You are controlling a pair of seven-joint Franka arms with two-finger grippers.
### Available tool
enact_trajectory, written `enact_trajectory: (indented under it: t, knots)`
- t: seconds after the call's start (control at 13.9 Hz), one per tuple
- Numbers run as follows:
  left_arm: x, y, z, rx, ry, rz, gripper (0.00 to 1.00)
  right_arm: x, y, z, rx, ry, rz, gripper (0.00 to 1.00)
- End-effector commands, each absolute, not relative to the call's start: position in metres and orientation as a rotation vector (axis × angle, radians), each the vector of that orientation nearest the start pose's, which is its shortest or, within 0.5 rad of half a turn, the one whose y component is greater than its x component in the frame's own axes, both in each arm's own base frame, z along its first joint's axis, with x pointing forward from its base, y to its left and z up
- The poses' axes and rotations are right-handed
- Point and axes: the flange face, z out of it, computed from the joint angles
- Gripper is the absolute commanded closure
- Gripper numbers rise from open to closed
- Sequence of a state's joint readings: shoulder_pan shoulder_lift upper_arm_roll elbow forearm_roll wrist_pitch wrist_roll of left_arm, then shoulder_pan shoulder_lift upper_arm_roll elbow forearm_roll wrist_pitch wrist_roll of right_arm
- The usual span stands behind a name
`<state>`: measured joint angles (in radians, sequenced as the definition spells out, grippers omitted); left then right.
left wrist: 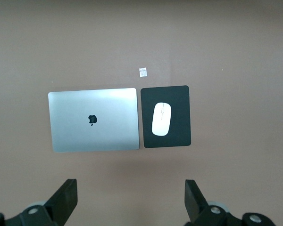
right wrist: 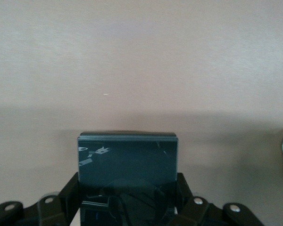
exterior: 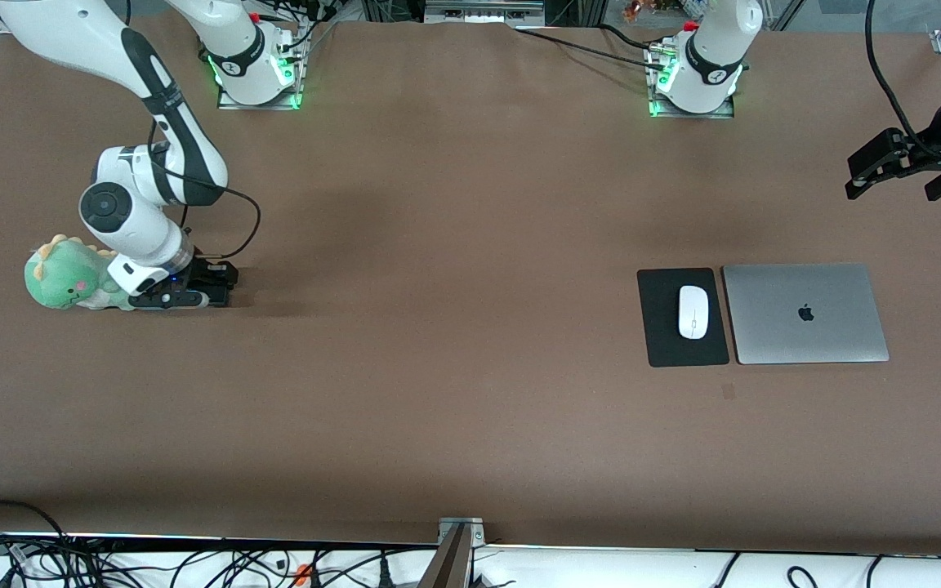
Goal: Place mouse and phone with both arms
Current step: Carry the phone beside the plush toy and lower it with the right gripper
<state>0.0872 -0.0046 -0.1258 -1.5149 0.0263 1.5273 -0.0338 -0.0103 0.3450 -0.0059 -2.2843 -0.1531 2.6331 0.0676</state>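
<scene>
The white mouse [exterior: 693, 311] [left wrist: 161, 118] lies on a black pad [exterior: 658, 343] [left wrist: 179, 96] toward the left arm's end of the table. My left gripper [exterior: 895, 184] [left wrist: 130, 193] hangs open and empty, high over the table's edge at that end, looking down on the mouse. The black phone [right wrist: 127, 162] lies flat between the fingers of my right gripper [exterior: 217, 286] [right wrist: 127, 188], which is shut on its two sides. That gripper is low at the table surface, toward the right arm's end. Whether the phone touches the table I cannot tell.
A closed silver laptop [exterior: 805, 313] [left wrist: 93, 119] lies right beside the pad. A green plush dinosaur [exterior: 62, 278] sits against the right arm's wrist. A small white scrap [left wrist: 143, 72] lies on the brown table [exterior: 454, 327] near the pad.
</scene>
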Motion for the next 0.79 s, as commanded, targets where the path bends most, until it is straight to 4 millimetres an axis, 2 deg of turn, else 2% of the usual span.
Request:
enact_trajectory:
  t: [0.0,0.14,0.29,0.43,0.5,0.57,0.72]
  knots:
    - [0.551,-0.019,0.654,-3.127,0.006,-0.049,0.00,0.530,-0.028,0.199,-3.206,-0.133,-0.053,0.58]
    - [0.551,-0.019,0.655,-3.124,0.006,-0.051,0.00,0.530,-0.038,0.188,-3.203,-0.129,-0.080,0.58]
    - [0.551,-0.020,0.655,-3.123,0.008,-0.051,0.00,0.531,-0.039,0.178,-3.198,-0.130,-0.112,0.57]
    - [0.551,-0.020,0.655,-3.123,0.008,-0.051,0.00,0.531,-0.040,0.175,-3.197,-0.133,-0.115,0.56]
    - [0.551,-0.020,0.655,-3.123,0.008,-0.051,0.00,0.532,-0.041,0.176,-3.197,-0.138,-0.117,0.38]
    - [0.551,-0.020,0.655,-3.123,0.008,-0.051,0.00,0.532,-0.042,0.176,-3.198,-0.133,-0.119,0.00]
    - [0.552,-0.020,0.654,-3.123,0.010,-0.049,0.00,0.533,-0.044,0.178,-3.199,-0.134,-0.114,0.00]
